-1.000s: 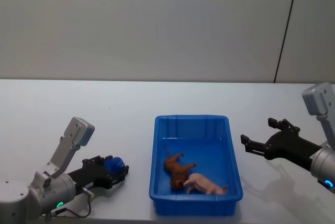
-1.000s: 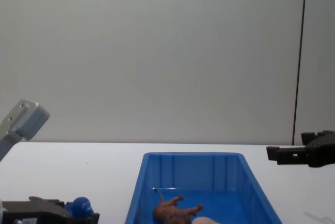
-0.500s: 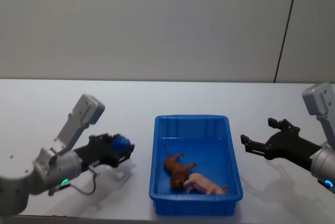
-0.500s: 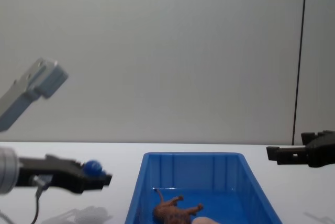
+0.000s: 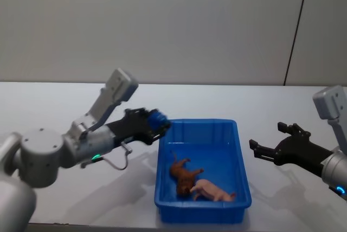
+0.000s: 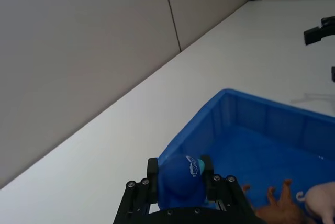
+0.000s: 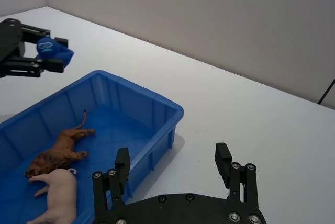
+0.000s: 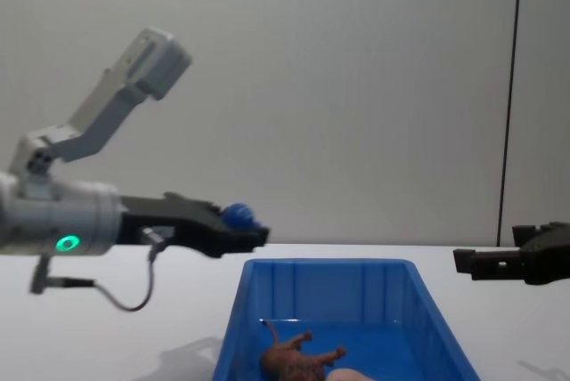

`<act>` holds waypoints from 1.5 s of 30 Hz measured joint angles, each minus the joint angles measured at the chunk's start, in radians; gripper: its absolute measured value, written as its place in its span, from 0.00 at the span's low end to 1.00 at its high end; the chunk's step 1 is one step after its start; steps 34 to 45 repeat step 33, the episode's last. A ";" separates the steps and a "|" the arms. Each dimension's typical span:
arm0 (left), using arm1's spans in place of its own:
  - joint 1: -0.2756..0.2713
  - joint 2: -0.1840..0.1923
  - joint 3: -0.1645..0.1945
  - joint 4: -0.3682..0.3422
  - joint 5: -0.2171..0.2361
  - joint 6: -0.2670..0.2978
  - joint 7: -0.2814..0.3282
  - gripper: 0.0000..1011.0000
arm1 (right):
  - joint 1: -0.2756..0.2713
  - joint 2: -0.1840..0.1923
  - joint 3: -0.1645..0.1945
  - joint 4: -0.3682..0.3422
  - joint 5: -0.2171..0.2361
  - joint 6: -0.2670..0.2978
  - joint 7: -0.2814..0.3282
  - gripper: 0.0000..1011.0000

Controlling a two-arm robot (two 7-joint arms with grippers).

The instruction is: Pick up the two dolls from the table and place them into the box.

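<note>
The left gripper [image 5: 154, 123] holds the blue doll [image 5: 156, 118] tight between its fingers, raised just at the left rim of the blue box [image 5: 241, 172]. The brown doll [image 5: 183, 175] and the pink pig [image 5: 215, 191] lie inside the box. To do it well, I think the gripper should reach over the box's free far part and lower before it releases. The right gripper [image 5: 271, 146] waits spread wide and empty, to the right of the box.

Between the black left gripper's [image 5: 157, 124] jaws sat a rounded deep-blue plastic figure [image 6: 180, 181] with a pale teal patch. The rectangular plastic bin [image 5: 241, 161] was bright blue, holding a brown long-legged toy creature [image 5: 183, 175] and a pink toy pig [image 5: 214, 190].
</note>
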 joint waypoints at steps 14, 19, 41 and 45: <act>-0.146 -0.110 0.048 0.214 0.008 -0.130 -0.103 0.89 | 0.000 0.000 0.000 0.000 0.000 0.000 0.000 0.99; -0.169 -0.129 0.057 0.249 0.004 -0.155 -0.114 0.99 | 0.000 0.000 0.000 0.000 0.000 0.000 0.000 0.99; -0.160 -0.133 0.070 0.216 -0.016 -0.188 -0.090 0.99 | 0.000 0.000 0.000 0.000 0.000 0.000 0.000 0.99; -0.160 -0.133 0.070 0.216 -0.016 -0.188 -0.090 0.99 | 0.000 0.000 0.000 0.000 0.000 0.000 0.000 0.99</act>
